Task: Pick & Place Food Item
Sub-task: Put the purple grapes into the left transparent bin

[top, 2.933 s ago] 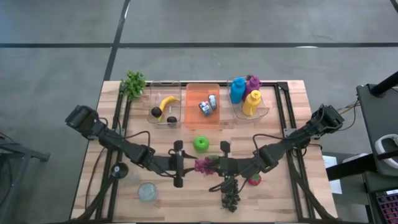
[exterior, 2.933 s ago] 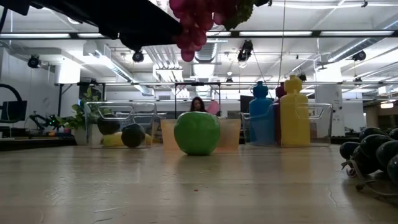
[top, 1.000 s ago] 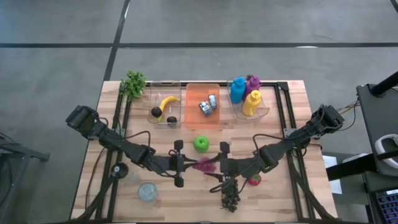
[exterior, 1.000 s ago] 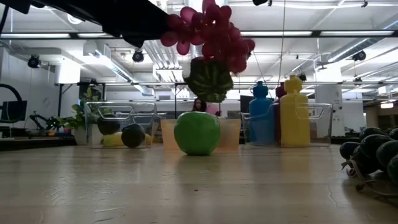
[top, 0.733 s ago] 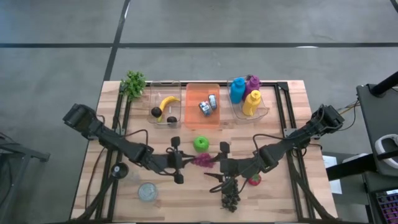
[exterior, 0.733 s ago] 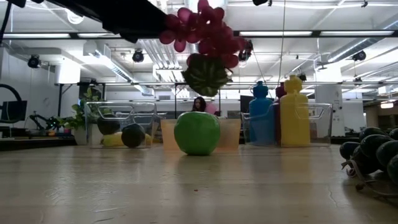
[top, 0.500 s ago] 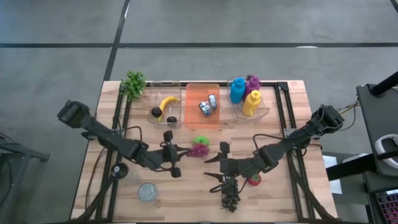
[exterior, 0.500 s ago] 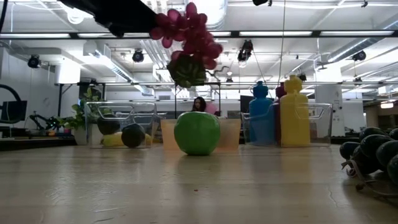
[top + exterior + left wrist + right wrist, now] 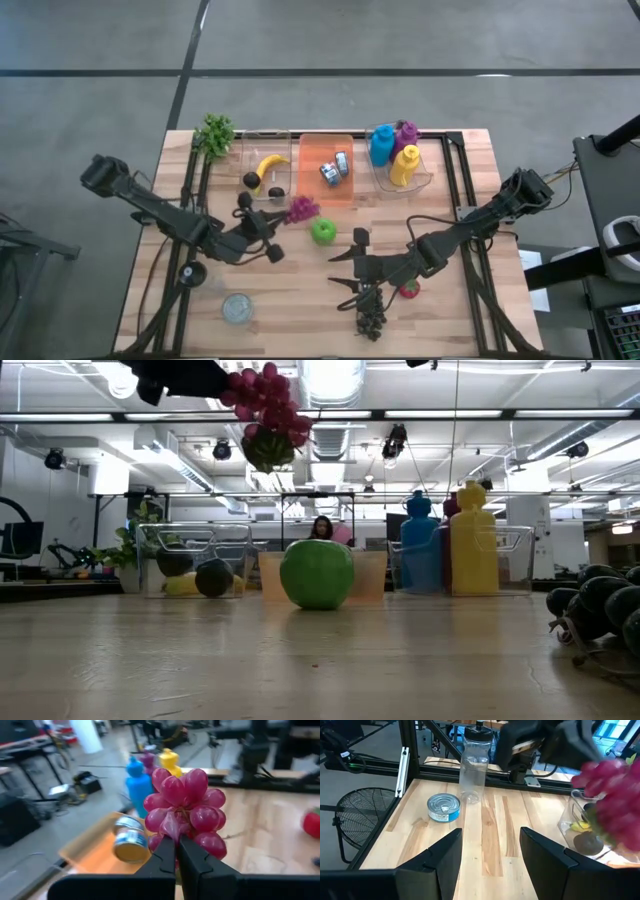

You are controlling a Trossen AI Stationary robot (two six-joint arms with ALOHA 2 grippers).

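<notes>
Moved: my left tool [image 9: 281,218] has swung away from the table's middle toward the clear bin [image 9: 266,179], carrying the grape bunch [image 9: 302,208] with it; a moment ago the bunch hung nearer the green apple [image 9: 322,231].
Left tool: clamped tight on the stem of the grape bunch, fingers [image 9: 165,857] pressed together in my left wrist view.
Grape bunch: in the air above the table [image 9: 300,300], just beside the near corner of the clear bin and the orange tray [image 9: 325,189], apart from the green apple.
Low view: the bunch [image 9: 262,405] hangs high, a green leaf under the purple grapes, left of the apple [image 9: 317,574].
Right tool: my right tool [image 9: 343,270] hangs over the near middle of the table, fingers [image 9: 445,852] spread and holding nothing.
Beside right tool: a dark grape bunch [image 9: 370,318] lies on the table just beneath it, and a red fruit [image 9: 409,290], perhaps a strawberry, close by.
Clear bin: holds a banana [image 9: 269,165] and two dark round fruits [image 9: 251,181].
Orange tray: holds two cans [image 9: 334,168].
Far right bin: blue, purple and yellow bottles [image 9: 394,152] stand together.
Near left: a flat tin [image 9: 237,308] sits on the table.
</notes>
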